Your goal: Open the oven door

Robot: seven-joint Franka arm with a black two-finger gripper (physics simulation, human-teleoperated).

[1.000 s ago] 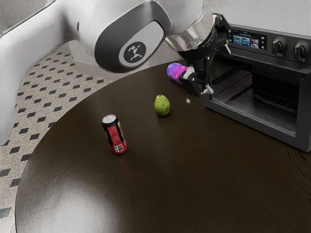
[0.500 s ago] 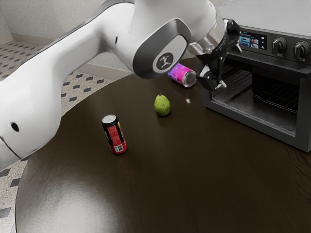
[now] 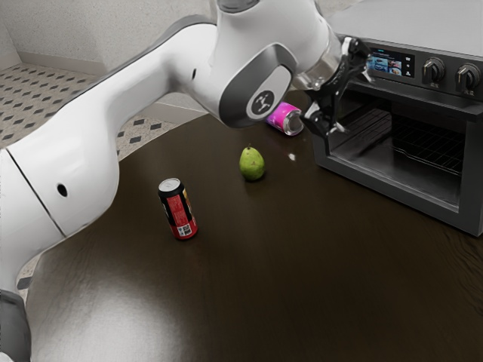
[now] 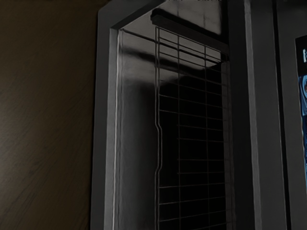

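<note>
The gripper [image 3: 354, 103] is open at the oven's near-left front corner, its two fingers spread apart with nothing between them. The grey oven [image 3: 392, 185] stands at the exterior view's right. Its wire rack [image 3: 430, 147] shows inside the front frame; whether glass covers that front, I cannot tell. A dark ledge [image 3: 423, 98] runs across just under the control panel. In the wrist view the oven's frame [image 4: 103, 129] surrounds the rack [image 4: 192, 143], with the panel's display [image 4: 303, 100] beside it. Contact between fingers and oven cannot be made out.
A pink and purple can [image 3: 286, 119] lies on its side beside the gripper, partly behind the arm. The green pear [image 3: 252, 164] and an upright red and black can [image 3: 178, 209] stand on the dark round table [image 3: 264, 279]. Two knobs [image 3: 433, 71] sit on the oven's panel.
Over the last second my hand has moved toward the exterior view's right, nearer the oven, then tilted slightly. The lying can is less covered than at first. The oven looks the same.
</note>
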